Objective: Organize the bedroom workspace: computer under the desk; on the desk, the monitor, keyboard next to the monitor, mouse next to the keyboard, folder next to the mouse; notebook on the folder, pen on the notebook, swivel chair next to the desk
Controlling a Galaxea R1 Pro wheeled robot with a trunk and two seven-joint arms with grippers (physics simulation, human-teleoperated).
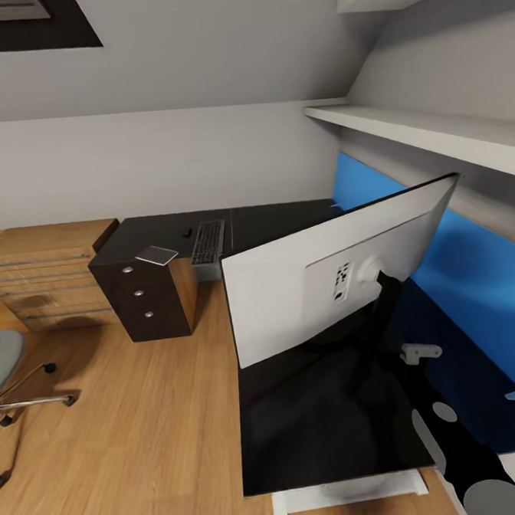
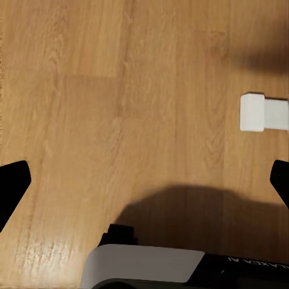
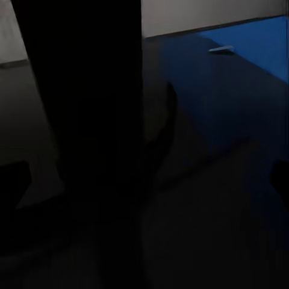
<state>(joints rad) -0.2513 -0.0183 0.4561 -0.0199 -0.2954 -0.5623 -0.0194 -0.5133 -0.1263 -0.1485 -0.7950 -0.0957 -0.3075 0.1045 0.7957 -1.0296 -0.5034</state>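
The monitor (image 1: 321,284) stands on the black desk (image 1: 316,430) with its white back toward me, in front of the blue back panel. My right gripper (image 1: 383,283) reaches up behind the screen to the black stem (image 3: 84,120); in the right wrist view its dark fingers sit wide apart with the stem close ahead, open (image 3: 147,180). The keyboard (image 1: 208,242) lies on the far wing of the desk, with a small dark object (image 1: 187,233) beside it. The swivel chair (image 1: 3,360) shows at the left edge. My left gripper (image 2: 147,180) hangs open over the wooden floor.
A dark drawer pedestal (image 1: 145,296) stands under the far desk end, with a flat grey pad (image 1: 156,255) on top. A light wooden drawer chest (image 1: 43,272) stands against the wall. White shelves (image 1: 433,130) run above the desk. A white desk foot (image 2: 262,113) rests on the floor.
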